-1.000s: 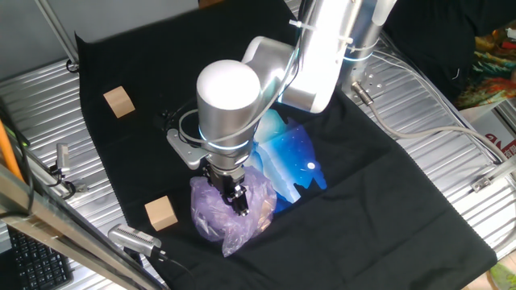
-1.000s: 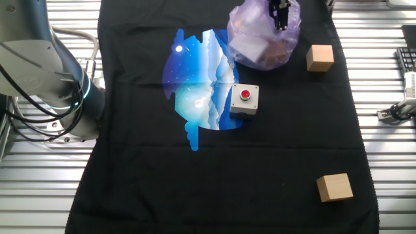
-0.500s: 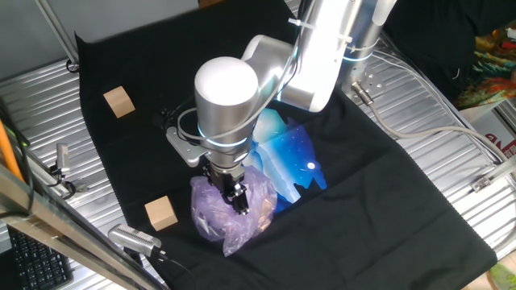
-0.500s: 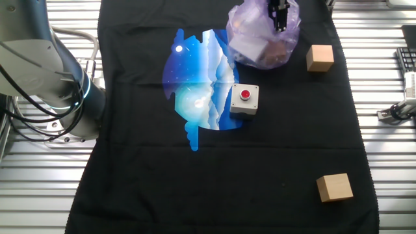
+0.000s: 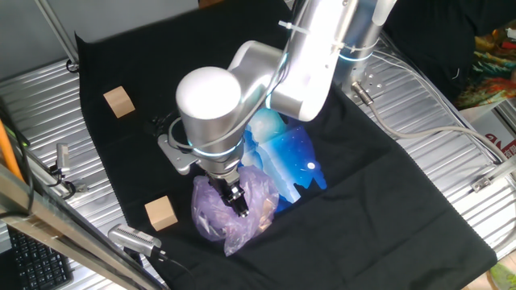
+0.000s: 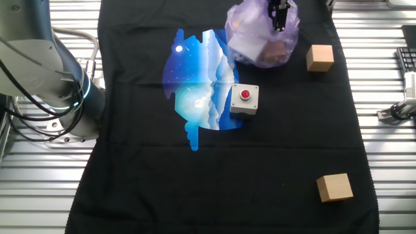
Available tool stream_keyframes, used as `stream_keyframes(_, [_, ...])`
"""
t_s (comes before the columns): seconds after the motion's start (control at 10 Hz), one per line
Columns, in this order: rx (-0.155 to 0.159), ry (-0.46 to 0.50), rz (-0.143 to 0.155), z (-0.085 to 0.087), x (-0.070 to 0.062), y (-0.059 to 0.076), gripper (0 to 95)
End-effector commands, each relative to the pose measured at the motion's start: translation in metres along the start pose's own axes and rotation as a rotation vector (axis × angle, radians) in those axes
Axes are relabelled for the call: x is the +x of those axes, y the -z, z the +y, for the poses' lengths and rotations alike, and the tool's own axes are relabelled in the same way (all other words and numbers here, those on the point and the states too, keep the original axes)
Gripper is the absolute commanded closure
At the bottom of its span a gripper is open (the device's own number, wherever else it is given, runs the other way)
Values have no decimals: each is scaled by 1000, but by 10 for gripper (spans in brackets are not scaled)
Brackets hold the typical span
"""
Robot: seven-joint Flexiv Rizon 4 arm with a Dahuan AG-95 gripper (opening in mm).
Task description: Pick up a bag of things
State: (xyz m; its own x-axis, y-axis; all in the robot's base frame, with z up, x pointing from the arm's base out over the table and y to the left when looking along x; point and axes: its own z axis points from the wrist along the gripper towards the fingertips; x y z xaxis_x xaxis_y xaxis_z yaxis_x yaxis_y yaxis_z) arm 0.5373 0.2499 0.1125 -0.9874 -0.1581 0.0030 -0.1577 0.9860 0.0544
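The bag of things (image 5: 219, 219) is a bulging pale-purple crinkly bag with pinkish items showing through, at the near edge of the black cloth. It also shows in the other fixed view (image 6: 255, 47) at the top. My gripper (image 5: 236, 198) comes down from above and its fingers are pinched together in the bag's top folds, also seen in the other fixed view (image 6: 279, 18). The bag's underside still seems to touch the cloth.
A shiny blue-and-white bag (image 5: 292, 158) lies flat beside the purple one, also in the other fixed view (image 6: 195, 91). A grey box with a red button (image 6: 244, 99) sits on its edge. Wooden cubes (image 5: 118, 101) (image 5: 161, 213) (image 6: 320, 57) (image 6: 335, 187) lie apart on the cloth.
The arm's wrist has shifted left and slightly down. The purple bag's top looks much the same.
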Motion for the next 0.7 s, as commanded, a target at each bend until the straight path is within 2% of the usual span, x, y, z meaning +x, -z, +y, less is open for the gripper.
stream_keyframes(0.1, [-4, -8, 9, 1, 4, -1, 190])
stream_keyframes(0.5, [-6, -7, 6, 1, 4, -1, 190])
stream_keyframes(0.6, [-6, -10, 4, 1, 4, -1, 570])
stream_keyframes(0.7, [-6, -13, 3, 1, 4, -1, 760])
